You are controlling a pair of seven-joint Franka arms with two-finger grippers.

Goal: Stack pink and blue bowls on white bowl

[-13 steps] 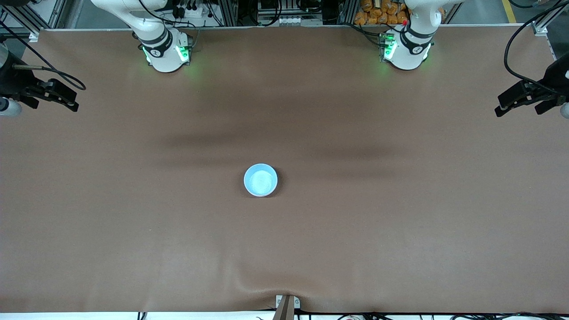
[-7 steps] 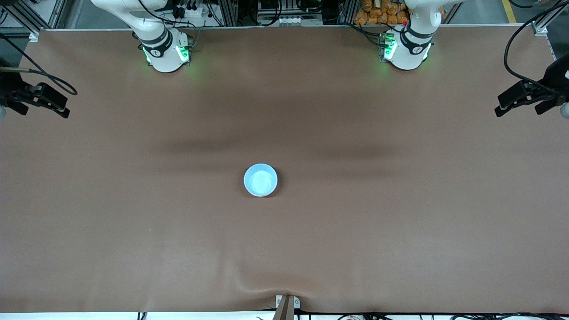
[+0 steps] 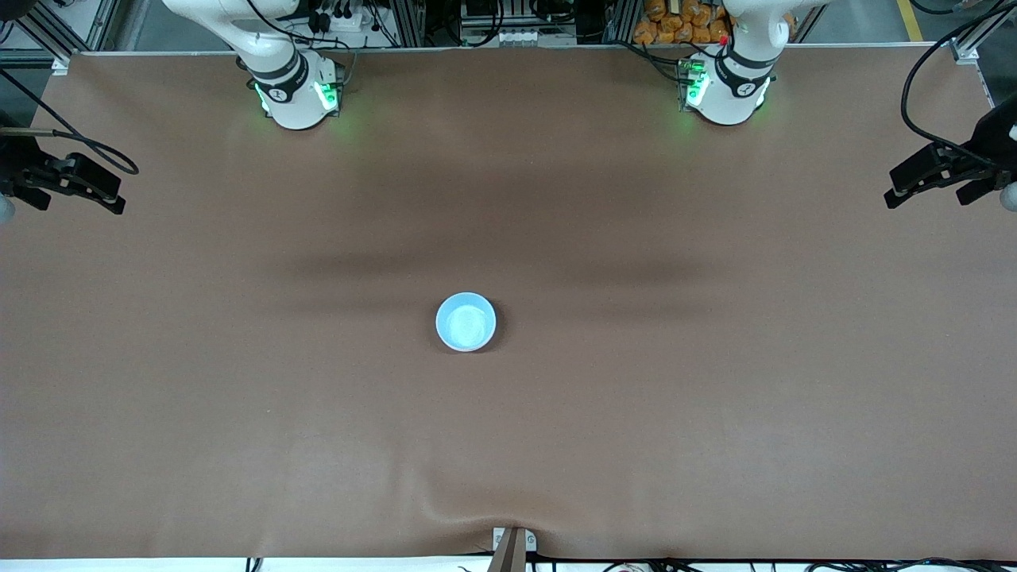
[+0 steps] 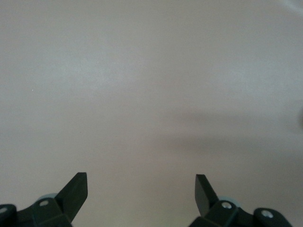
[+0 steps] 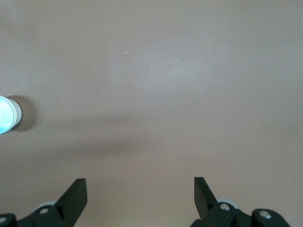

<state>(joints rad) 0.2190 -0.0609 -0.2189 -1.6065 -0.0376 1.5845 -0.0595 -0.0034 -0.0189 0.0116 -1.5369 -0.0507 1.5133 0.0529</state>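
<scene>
A light blue bowl sits upright in the middle of the brown table, and its edge also shows in the right wrist view. The pink bowl and the white bowl are hidden from view. My right gripper hangs open and empty over the right arm's end of the table, well apart from the bowl; its dark fingertips frame bare cloth. My left gripper waits open and empty over the left arm's end, its fingertips over bare table.
The two arm bases stand along the edge of the table farthest from the front camera. A small bracket sits at the edge nearest that camera, where the cloth wrinkles slightly.
My right gripper has drawn back toward the right arm's end of the table, away from the bowl. The left gripper and the blue bowl have not moved.
</scene>
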